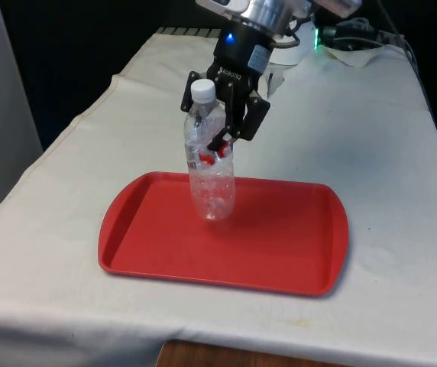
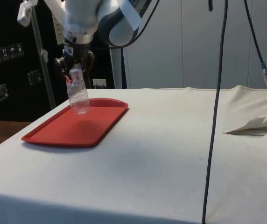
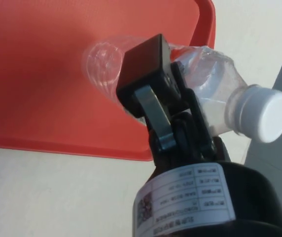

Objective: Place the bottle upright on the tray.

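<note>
The bottle (image 1: 210,164) was clear, thin crinkled plastic with a ribbed, dented body, a white screw cap and a scrap of red on its upper part, and it looked empty. It hung nearly upright, its long axis close to vertical, cap up and tipped slightly away from the fingers (image 1: 218,145), with its round base in the air above the tray (image 1: 280,252). The tray was a smooth red plastic rectangle with rounded corners and a low raised rim, lying flat on a white, faintly creased cloth. The black fingers were closed around the bottle's upper body just below the neck, pinching the bottle flat between them, one pad pressed flat against the soft wall, which looked buckled under it in the wrist view. The cap stood clear above the fingers and the base well below them, over the tray's back half. In the side view the bottle (image 2: 78,95) hung from the fingers (image 2: 73,77) above the red tray (image 2: 63,130), whose rim ran on to either side of them.
</note>
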